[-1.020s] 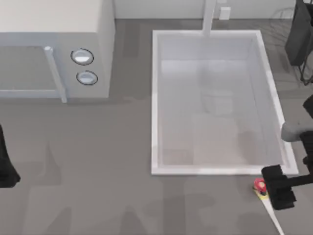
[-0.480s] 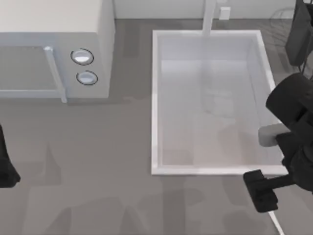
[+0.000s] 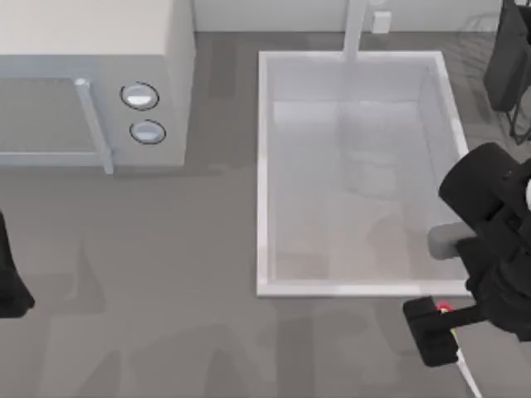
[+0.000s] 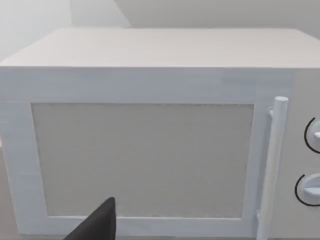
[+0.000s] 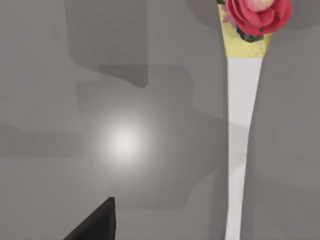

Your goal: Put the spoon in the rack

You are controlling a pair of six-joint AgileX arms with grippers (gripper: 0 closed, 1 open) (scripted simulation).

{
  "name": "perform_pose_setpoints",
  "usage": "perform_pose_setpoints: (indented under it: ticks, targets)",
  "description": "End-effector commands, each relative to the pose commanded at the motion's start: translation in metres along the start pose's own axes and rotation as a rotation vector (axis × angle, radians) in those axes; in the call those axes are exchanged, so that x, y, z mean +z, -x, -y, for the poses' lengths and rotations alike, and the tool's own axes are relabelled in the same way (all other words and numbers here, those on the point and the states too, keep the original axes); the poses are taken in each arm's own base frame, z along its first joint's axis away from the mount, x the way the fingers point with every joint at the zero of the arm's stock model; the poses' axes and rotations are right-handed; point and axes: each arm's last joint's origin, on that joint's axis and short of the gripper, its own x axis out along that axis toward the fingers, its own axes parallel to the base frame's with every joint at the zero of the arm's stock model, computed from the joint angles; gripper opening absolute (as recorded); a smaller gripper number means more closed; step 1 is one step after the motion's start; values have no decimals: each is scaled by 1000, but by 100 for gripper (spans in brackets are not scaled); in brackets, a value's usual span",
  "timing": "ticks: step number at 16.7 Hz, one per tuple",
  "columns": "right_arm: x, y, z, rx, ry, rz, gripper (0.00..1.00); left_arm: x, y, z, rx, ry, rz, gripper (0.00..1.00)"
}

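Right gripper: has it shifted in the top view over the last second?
Yes. The right gripper has slid toward the table's left along the sink front rim, now covering part of the spoon.

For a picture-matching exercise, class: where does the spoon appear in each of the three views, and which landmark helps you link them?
Top view: the spoon lies on the table below the sink's lower right corner, partly under the right claw.
Left wrist view: not in it; it faces the microwave.
Right wrist view: the spoon lies flat, red head upward.
Shared landmark: the grey table.
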Motion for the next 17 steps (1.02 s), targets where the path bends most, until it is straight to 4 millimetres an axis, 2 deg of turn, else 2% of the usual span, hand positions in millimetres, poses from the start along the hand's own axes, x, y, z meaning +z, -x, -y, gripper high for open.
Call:
perform_pose_setpoints:
  ticks: [4, 6, 8, 12, 17]
  targets:
    - [1, -47, -1, 3, 0, 9, 100, 0, 0, 0, 0, 0, 0, 100]
    - [-1, -64, 0, 2, 0, 5, 100, 0, 0, 0, 0, 0, 0, 100]
    - [-4, -72, 1, 0, 0, 0, 100, 0, 0, 0, 0, 0, 0, 100]
    - [-4, -73, 1, 0, 0, -1, 100, 0, 0, 0, 0, 0, 0, 100]
    - [-4, -73, 1, 0, 0, -1, 62, 0, 0, 0, 0, 0, 0, 100]
